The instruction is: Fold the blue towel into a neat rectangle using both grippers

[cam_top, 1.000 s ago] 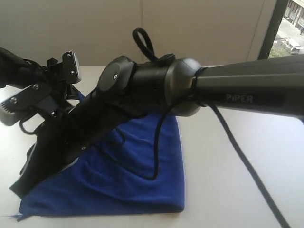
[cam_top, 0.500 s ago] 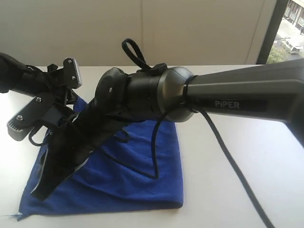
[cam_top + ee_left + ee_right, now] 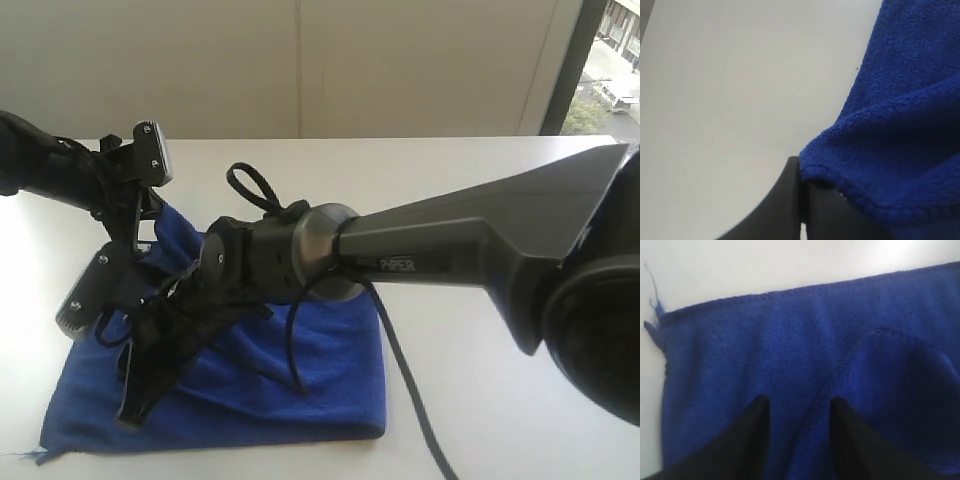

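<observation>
The blue towel [image 3: 330, 370] lies folded on the white table, with its back left part pulled up into a peak. My left gripper [image 3: 82, 308] points down at that side. In the left wrist view the left gripper [image 3: 801, 167] has its fingers pressed together, and the hem of the blue towel [image 3: 910, 100] starts right at their tip. My right gripper [image 3: 135, 408] reaches across from the right and hangs low over the towel's front left part. In the right wrist view the right gripper [image 3: 799, 402] is open, fingers spread just above the blue towel [image 3: 790, 330]. No white tag shows.
The white table [image 3: 480, 420] runs to a pale wall behind and a window at the far right. The long right arm lettered PIPER [image 3: 450, 250] and its black cable [image 3: 400, 380] cross over the towel. A frayed thread [image 3: 652, 290] sticks out at one towel corner.
The right arm has dropped and swung its gripper down close over the towel's front left. The left gripper has stayed at the towel's raised edge.
</observation>
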Available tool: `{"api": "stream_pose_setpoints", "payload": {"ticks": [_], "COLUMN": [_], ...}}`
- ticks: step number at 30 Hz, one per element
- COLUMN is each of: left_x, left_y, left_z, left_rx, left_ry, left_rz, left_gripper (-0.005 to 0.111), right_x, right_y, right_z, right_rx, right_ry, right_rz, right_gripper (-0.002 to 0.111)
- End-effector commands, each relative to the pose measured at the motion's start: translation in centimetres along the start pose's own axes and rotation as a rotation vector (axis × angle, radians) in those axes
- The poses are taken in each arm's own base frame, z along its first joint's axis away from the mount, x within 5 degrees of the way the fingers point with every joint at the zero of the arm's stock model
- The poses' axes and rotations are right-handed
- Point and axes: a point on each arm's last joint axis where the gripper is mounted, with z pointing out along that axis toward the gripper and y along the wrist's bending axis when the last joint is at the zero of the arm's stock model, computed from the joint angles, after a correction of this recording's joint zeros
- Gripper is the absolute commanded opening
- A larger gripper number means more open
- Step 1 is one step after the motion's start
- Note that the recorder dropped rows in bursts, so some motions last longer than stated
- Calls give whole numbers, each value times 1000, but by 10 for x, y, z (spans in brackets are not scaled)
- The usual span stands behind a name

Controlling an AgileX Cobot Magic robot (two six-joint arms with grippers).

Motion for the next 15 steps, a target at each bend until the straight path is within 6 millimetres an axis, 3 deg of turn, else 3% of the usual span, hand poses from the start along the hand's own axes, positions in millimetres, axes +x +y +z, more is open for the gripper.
{"api": "stream_pose_setpoints", "payload": {"ticks": [1,15], "left_x": [-3,-3], "left_y": [-1,-1], "left_z": [-2,-2], "left_rx": [20,19], "left_ry": [-31,-32], "left_rz": [137,135], "left_gripper": [0,0], "right_x": [6,13], "right_y": [-7,-7], "right_z": [6,16], "right_rx": [44,51], "right_ry": [-3,14], "right_rz": [-8,-2], "right_gripper": [38,38]}}
